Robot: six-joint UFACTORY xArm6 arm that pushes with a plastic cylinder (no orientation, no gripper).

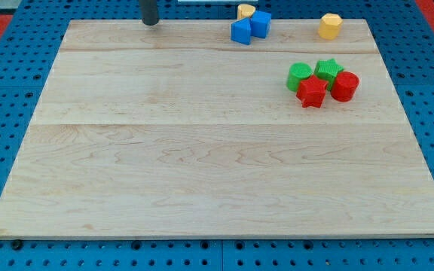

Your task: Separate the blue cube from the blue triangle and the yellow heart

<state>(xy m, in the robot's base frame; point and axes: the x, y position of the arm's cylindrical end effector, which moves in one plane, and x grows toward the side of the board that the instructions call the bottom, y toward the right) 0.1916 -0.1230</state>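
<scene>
The blue cube (261, 22) sits at the board's top edge, touching the blue triangle (241, 31) on its lower left and the yellow heart (246, 10) on its upper left. The three form one tight cluster right of the top middle. My tip (151, 22) is at the top edge of the board, well to the left of this cluster, touching no block.
A yellow hexagon-like block (330, 25) lies near the top right corner. A cluster of a green round block (300, 77), a green star (328, 71), a red star (312, 92) and a red round block (344, 86) sits at the right. The wooden board (202, 165) lies on a blue pegboard.
</scene>
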